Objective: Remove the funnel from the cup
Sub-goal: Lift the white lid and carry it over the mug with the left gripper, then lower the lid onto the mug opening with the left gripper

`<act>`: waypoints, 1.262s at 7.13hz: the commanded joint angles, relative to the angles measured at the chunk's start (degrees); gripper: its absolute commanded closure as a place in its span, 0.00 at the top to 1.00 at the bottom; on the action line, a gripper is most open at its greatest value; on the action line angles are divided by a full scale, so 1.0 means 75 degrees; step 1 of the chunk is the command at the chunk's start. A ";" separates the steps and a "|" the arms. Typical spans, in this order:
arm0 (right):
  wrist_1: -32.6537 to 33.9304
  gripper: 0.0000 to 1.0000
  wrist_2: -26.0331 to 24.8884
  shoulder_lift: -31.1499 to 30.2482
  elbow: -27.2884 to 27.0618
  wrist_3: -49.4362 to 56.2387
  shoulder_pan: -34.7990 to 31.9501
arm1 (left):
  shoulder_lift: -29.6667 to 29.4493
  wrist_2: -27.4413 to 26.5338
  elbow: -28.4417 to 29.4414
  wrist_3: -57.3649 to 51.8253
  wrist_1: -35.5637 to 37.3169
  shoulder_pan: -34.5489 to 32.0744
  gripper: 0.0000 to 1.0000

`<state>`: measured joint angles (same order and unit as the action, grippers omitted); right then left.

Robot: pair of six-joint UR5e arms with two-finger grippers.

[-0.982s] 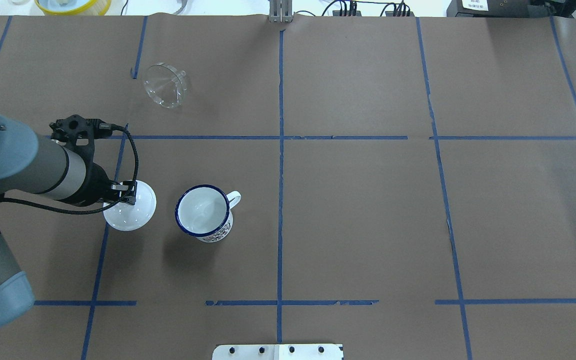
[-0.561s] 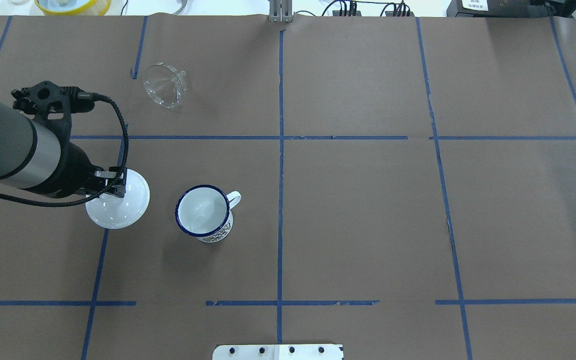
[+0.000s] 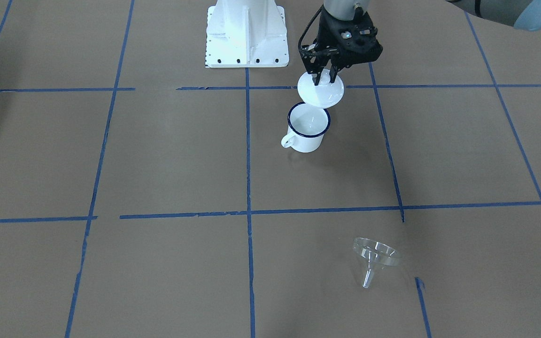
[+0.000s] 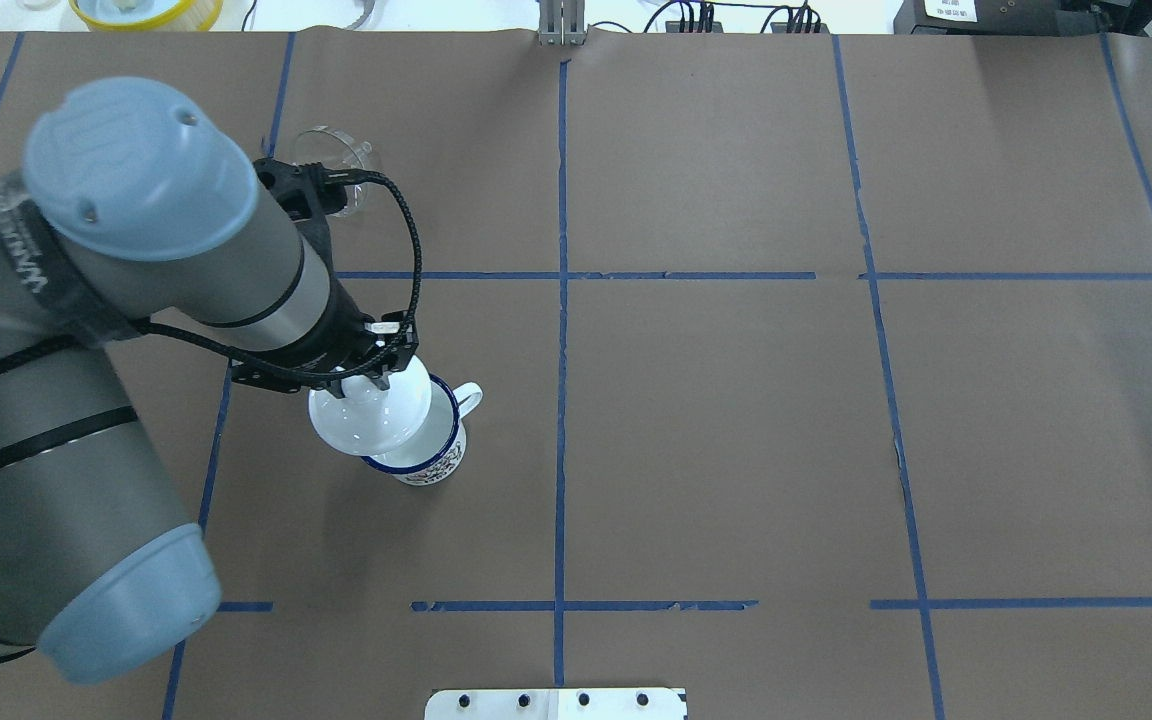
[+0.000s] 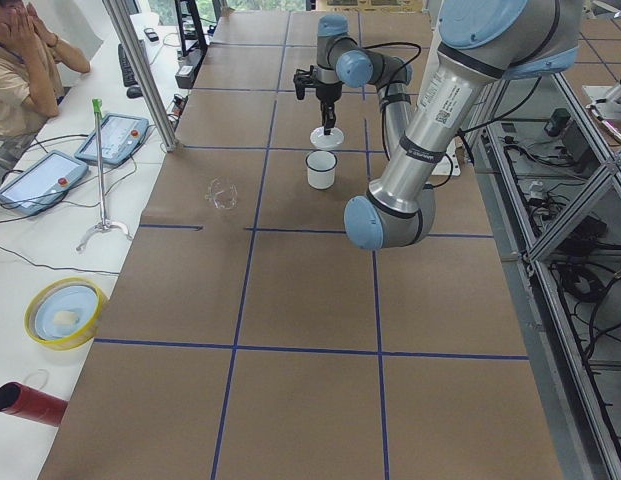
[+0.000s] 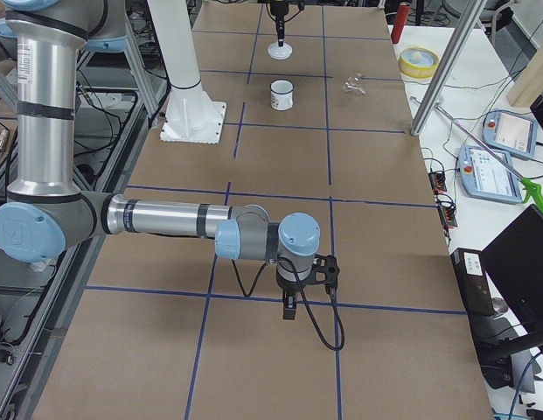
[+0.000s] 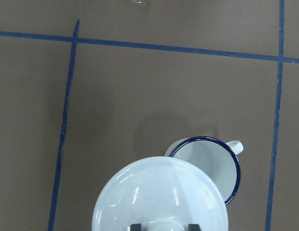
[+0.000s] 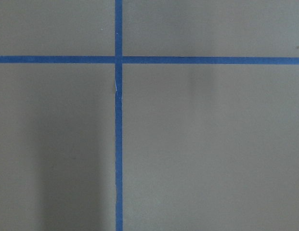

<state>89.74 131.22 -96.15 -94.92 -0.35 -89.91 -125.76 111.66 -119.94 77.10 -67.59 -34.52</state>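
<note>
L: your left end effector clamped on lid knob, held up near cup | funnel on desk, well apart from cup | R: your right end effector, can't tell

A big table is covered in brown paper. Blue tape lines cut the paper into squares. A long white bench runs along one side. On it lie two tablets, a yellow bowl and a red tube. A person sits at the bench. A grey pole stands at the table's edge. The light is bright and even.
</note>
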 commanded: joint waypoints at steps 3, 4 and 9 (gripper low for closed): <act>0.0000 1.00 0.0000 0.0000 0.0000 0.0000 0.0000 | 0.0209 -0.0181 0.1038 0.0208 -0.1301 0.0289 0.00; 0.0000 1.00 0.0000 0.0000 0.0000 0.0000 0.0000 | 0.0372 -0.0181 0.0980 0.0173 -0.1324 0.0290 0.00; 0.0000 1.00 0.0000 0.0000 0.0000 0.0000 0.0000 | 0.0397 -0.0181 0.0991 0.0173 -0.1383 0.0407 0.00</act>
<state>89.74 131.22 -96.15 -94.92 -0.35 -89.91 -122.83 110.30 -112.72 78.37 -77.89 -31.78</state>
